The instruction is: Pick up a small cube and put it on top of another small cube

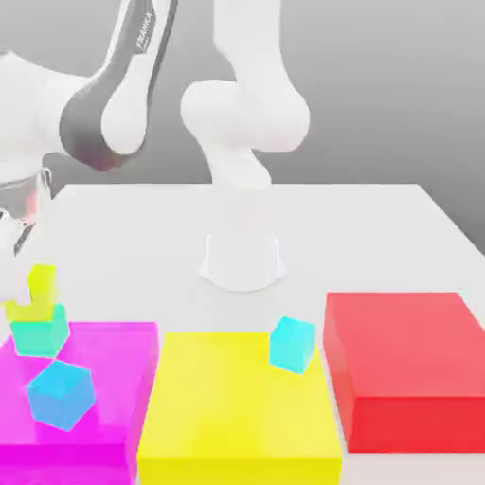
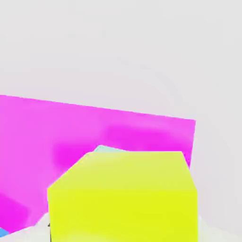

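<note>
One yellow-lime cube (image 1: pixel 36 291) sits atop the green-teal cube (image 1: pixel 40 332).

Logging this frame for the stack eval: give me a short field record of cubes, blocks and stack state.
yellow-lime cube: sits above the teal cube, at the exterior view's left
teal cube: at the far edge of the magenta block
stack state: lime over teal; release not confirmed
magenta block: carries one sky-blue cube
yellow block: carries the other sky-blue cube
red block: nothing on it
arm base: mid-table, behind the blocks
</note>
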Action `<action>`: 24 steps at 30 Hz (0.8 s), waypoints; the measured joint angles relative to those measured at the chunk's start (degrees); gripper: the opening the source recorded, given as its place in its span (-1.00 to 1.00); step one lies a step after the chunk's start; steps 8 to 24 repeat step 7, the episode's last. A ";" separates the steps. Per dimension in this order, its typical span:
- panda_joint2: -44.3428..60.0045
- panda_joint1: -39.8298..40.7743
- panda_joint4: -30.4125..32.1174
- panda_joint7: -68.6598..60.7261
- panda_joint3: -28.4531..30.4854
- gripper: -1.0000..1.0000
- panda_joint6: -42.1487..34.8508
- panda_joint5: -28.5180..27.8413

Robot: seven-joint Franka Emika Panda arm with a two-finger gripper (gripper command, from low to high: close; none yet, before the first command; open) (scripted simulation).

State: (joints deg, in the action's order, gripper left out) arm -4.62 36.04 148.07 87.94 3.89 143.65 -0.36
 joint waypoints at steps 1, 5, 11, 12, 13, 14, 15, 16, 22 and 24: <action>0.00 0.00 0.00 0.00 0.00 1.00 0.00 0.00; -0.81 0.05 -0.26 0.12 -0.01 1.00 -1.23 -0.24; -4.00 0.09 -1.37 0.32 -0.07 1.00 -5.54 -0.50; -4.00 0.09 -1.37 0.32 -0.07 1.00 -5.54 -0.50; -4.00 0.09 -1.37 0.32 -0.07 1.00 -5.54 -0.50; -4.00 0.09 -1.37 0.32 -0.07 1.00 -5.54 -0.50; -4.00 0.09 -1.37 0.32 -0.07 1.00 -5.54 -0.50; -4.00 0.09 -1.37 0.32 -0.07 1.00 -5.54 -0.50; -4.00 0.09 -1.37 0.32 -0.07 1.00 -5.54 -0.50; -4.00 0.09 -1.37 0.32 -0.07 1.00 -5.54 -0.50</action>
